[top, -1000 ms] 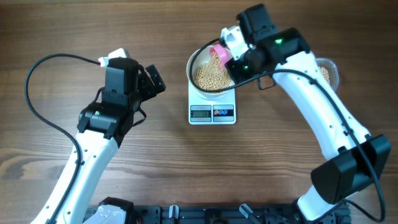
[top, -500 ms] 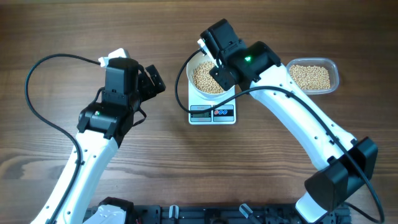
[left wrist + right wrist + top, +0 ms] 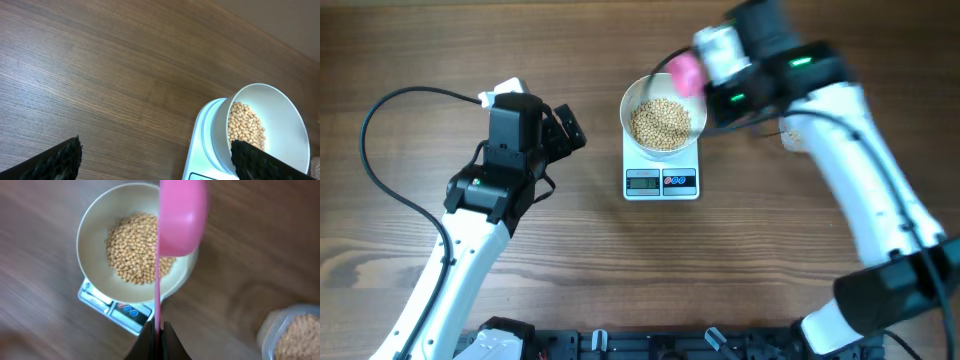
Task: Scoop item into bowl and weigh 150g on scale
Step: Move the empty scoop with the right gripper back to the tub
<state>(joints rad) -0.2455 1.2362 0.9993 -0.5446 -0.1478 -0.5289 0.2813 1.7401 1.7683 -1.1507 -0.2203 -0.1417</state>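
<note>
A white bowl point(image 3: 638, 96) holding tan beans point(image 3: 660, 122) stands on the white kitchen scale point(image 3: 662, 181). My right gripper point(image 3: 158, 336) is shut on the thin handle of a pink scoop point(image 3: 182, 215). The scoop head hangs over the bowl's point(image 3: 90, 227) right rim, and no beans show on it. In the overhead view the right arm and the scoop point(image 3: 685, 70) are blurred by motion. My left gripper point(image 3: 568, 128) hovers open left of the scale with nothing between its fingers point(image 3: 55, 162). In its view the bowl point(image 3: 290, 125) sits at the right.
A clear container of beans point(image 3: 295, 335) sits on the table right of the scale, mostly hidden under the right arm in the overhead view. Bare wooden tabletop lies to the left and in front of the scale point(image 3: 117, 307).
The right arm has swung quickly rightward with the scoop, from above the bowl's middle to its right rim. The left arm has not moved.
</note>
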